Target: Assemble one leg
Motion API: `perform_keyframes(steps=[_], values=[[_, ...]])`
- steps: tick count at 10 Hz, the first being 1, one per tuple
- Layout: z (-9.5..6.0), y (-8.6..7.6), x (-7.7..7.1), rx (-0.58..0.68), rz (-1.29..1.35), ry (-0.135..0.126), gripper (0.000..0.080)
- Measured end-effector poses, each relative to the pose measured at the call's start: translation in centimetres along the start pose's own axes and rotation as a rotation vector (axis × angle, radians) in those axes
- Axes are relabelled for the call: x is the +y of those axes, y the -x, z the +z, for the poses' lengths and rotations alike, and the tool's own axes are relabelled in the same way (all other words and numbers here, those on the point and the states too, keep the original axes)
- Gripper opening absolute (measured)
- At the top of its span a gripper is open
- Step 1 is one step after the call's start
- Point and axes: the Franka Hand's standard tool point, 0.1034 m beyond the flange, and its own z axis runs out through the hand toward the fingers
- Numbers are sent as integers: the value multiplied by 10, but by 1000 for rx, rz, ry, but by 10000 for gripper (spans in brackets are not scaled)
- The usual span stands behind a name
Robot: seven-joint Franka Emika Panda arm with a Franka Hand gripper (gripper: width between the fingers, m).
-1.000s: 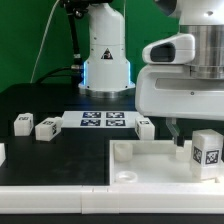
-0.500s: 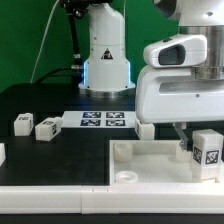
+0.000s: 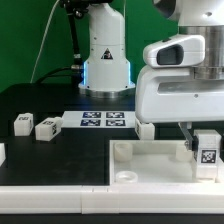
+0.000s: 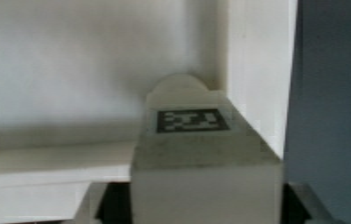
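Black table (image 3: 40, 100) beyond — leg (image 3: 207, 152) half-hides the gripper (image 3: 198, 146).

This is a robotics lab test bench. A white, rounded robot arm base (image 3: 120, 70) bearing a triangular warning sticker (image 3: 103, 55) stands on a matt black table (image 3: 40, 100). Behind the base hangs a plain green backdrop (image 3: 25, 40). Just in front of the base lies the marker board (image 3: 103, 121), a flat white strip of square black-and-white tags.

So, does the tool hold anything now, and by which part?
The tool holds one leg by its upper end, clamped on two opposite sides; the tagged face is free.
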Motion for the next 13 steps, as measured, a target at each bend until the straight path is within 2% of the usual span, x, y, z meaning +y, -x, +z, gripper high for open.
perform_keyframes(steps=[4, 7, 11, 12, 13], values=[[1, -2, 10, -12, 557, -28, 291], [2, 0, 7, -20, 873, -22, 291], [2, 0, 8, -24, 1120, -18, 293], [2, 0, 6, -29, 1211, -24, 411], [3, 1, 6, -28, 1173, -24, 411]])
